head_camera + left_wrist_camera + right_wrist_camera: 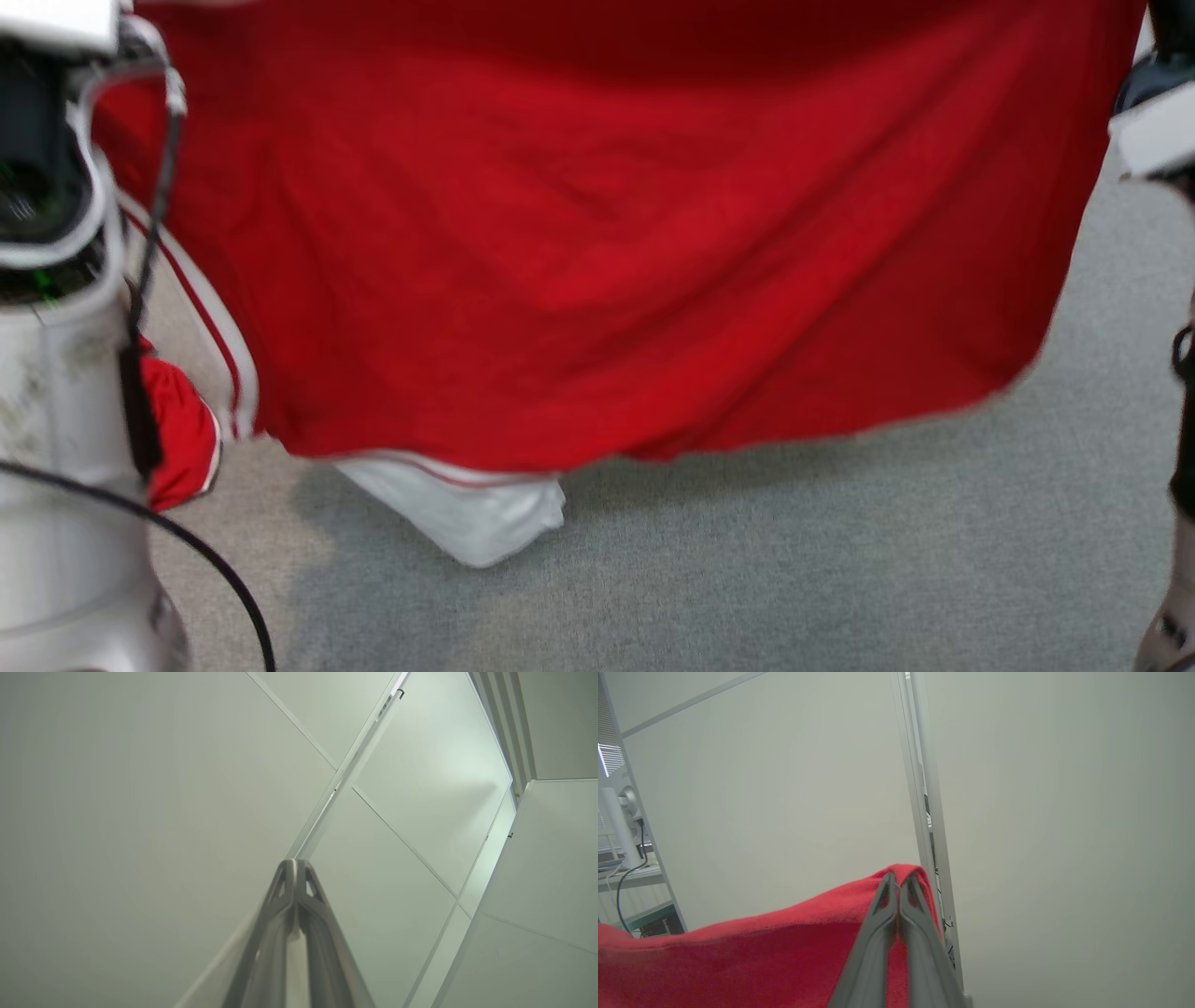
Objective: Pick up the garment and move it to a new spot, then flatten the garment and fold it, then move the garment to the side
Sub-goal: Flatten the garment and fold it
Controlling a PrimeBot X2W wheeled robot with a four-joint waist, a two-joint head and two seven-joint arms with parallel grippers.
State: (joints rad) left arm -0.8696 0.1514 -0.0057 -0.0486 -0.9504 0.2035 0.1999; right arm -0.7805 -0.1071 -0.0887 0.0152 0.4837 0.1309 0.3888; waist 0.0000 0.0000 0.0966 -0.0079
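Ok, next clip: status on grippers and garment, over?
Right gripper shut on garment, top edge. Left gripper shut, hold unclear. Garment hangs spread over carpet. Black cable close by its left side.

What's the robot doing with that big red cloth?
The robot holds the red garment up, spread wide before its head camera, grey carpet below. Its right gripper is shut on the cloth's top edge. Its left gripper is shut too, but whether it pinches the cloth I cannot tell. A white part hangs at the bottom. It is not laid flat or folded yet.
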